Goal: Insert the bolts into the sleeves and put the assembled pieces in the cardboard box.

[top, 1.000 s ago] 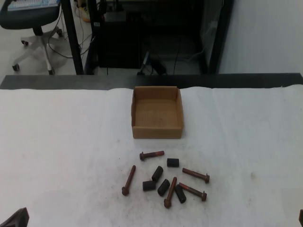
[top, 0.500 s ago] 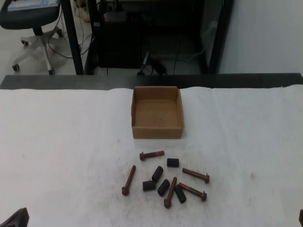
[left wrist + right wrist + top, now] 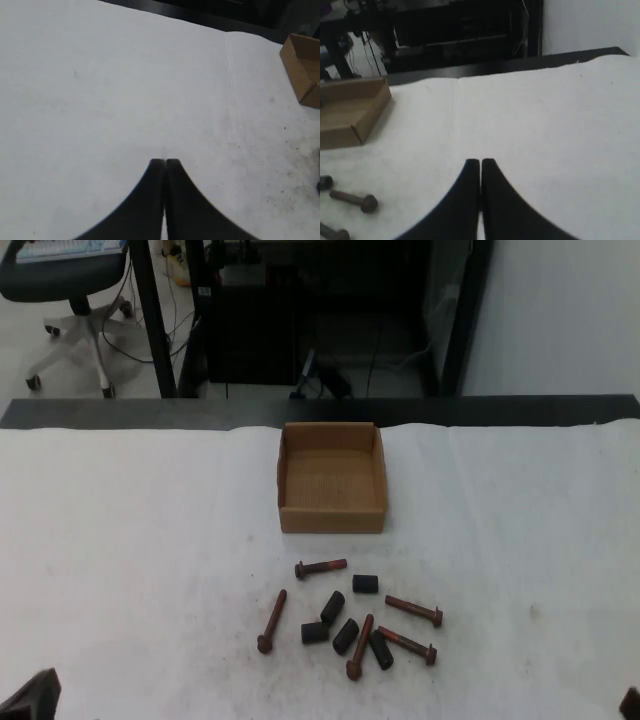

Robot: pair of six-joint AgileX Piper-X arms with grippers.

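Observation:
Several rusty bolts (image 3: 320, 567) and black sleeves (image 3: 365, 583) lie scattered on the white cloth, just in front of the open cardboard box (image 3: 331, 479). The box has nothing in it. My left gripper (image 3: 165, 162) is shut over bare cloth at the near left corner, where a tip of it (image 3: 32, 695) shows in the high view. My right gripper (image 3: 480, 162) is shut over the cloth at the near right. In its wrist view a bolt (image 3: 354, 199) and the box (image 3: 351, 108) lie off to one side.
The white cloth (image 3: 520, 540) covers the bench up to a dark back edge (image 3: 120, 412). Behind it stand a black frame and an office chair (image 3: 70, 290). Bare cloth lies on both sides of the parts.
Both arms have shifted very slightly at the bottom corners of the high view. The bolts, sleeves and box have not moved.

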